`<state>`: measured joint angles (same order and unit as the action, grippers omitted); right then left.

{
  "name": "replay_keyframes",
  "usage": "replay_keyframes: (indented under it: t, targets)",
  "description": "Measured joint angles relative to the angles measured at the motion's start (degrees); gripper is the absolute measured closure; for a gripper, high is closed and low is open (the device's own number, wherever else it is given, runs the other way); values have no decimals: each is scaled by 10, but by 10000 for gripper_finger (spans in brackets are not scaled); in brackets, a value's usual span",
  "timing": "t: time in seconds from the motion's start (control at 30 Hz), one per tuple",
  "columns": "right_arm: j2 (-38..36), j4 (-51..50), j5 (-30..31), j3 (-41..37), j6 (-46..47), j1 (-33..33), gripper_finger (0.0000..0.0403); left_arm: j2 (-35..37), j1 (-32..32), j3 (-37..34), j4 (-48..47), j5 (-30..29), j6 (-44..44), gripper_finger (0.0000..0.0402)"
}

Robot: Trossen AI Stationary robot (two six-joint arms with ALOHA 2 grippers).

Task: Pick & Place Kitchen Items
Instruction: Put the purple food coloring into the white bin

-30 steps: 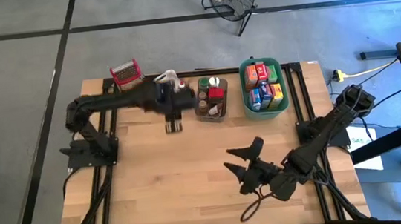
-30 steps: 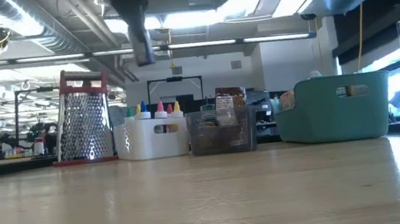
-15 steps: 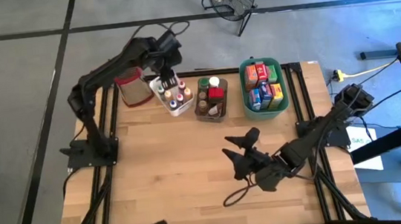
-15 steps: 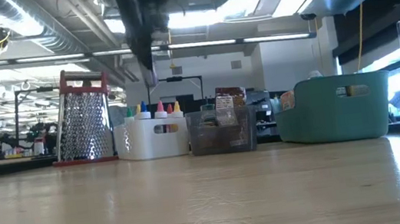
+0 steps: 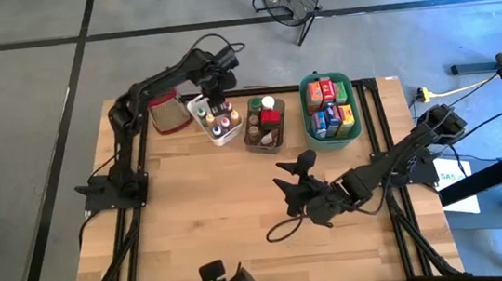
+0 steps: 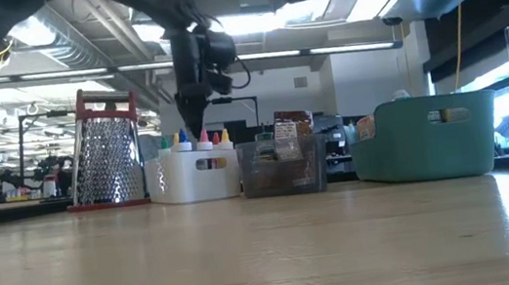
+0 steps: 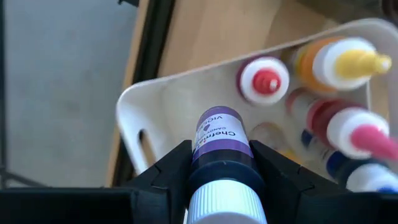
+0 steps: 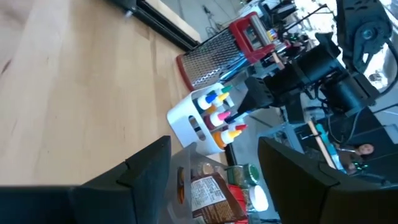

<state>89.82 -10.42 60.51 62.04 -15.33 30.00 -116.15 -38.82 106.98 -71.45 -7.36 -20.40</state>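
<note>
With the purple-labelled bottle [image 7: 221, 163] pinched between the left gripper [image 7: 222, 167] fingers just above the white tub [image 7: 163, 93], best to lower straight down into the vacant corner slot directly beneath the claw — no sideways drift. Should keep clear of the red-capped bottle [image 7: 266, 81] just beyond the claw's tip and the yellow-tipped bottle [image 7: 348, 62] further off to one side. Ought to release only once the base seems seated, otherwise likely to tip against the tub wall.

Looks like a small dropper bottle: white and violet label with dark lettering, dark band under it, white cap toward the wrist, held lying along the fingers rather than hanging loose. Seen from table height, hangs close over the coloured tips in the tub, beside the grater [image 6: 104, 148].

Waits well apart over bare wood on the near side — right gripper [image 5: 291, 179], jaws spread wide, nothing between them.
</note>
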Motion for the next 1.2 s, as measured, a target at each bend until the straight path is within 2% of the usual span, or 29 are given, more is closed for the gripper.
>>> replay_keyframes:
  t: [0.1,0.63,0.83,1.2]
  targets:
    - [0,-2,-6,0,9,-3,161,-14,0,0,14,23,4,261]
    - [0,-23,-7,0,27,-2,161,-75,-21,0,28,28,18,261]
    - [0,-25,-7,0,27,-2,161,-85,-23,-1,29,60,7,260]
    - [0,-26,-7,0,28,-2,161,-84,-20,-1,24,60,6,230]
